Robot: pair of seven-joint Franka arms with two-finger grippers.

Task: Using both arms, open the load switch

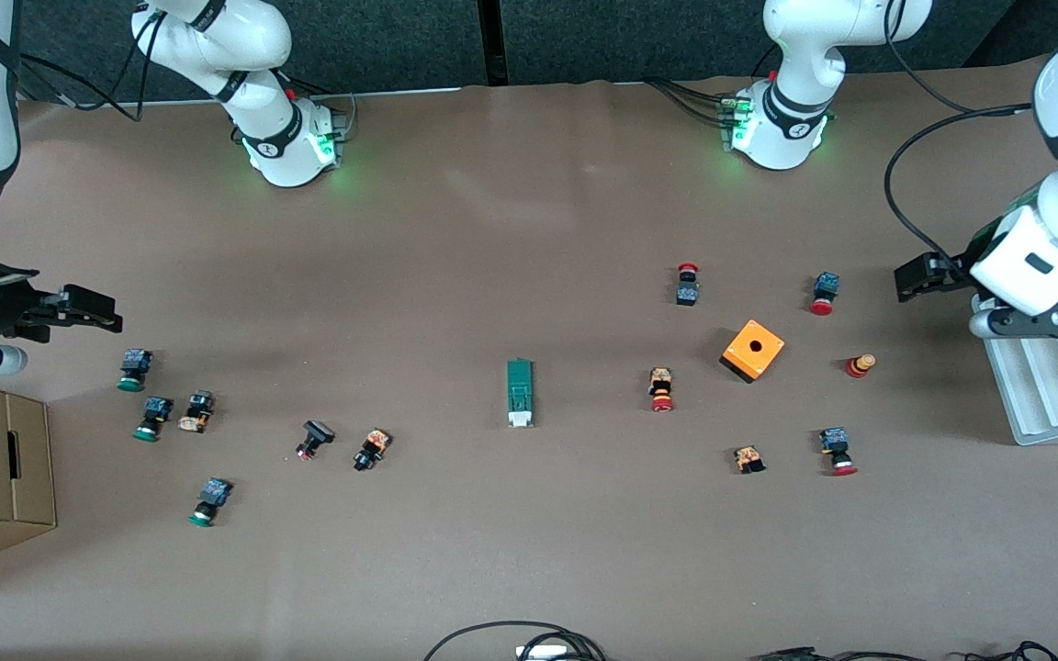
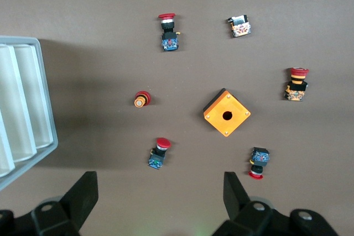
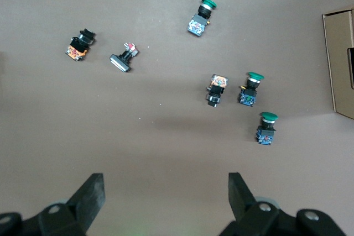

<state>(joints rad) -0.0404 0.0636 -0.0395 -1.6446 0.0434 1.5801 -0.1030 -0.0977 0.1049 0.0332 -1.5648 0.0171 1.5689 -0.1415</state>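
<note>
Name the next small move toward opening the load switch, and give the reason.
Probably bring both arms in toward the load switch first. It lies untouched mid-table, while the left gripper hangs open over the table's edge by the white tray and the right gripper hangs open above the green-capped buttons, neither near it.

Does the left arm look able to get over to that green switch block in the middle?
Probably yes. The left gripper hangs open at its end of the table; the load switch lies uncovered, and the orange box between sits low.

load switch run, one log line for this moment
load switch: untouched, mid-table | left gripper: open, beside white tray | right gripper: open, above green push buttons
</note>
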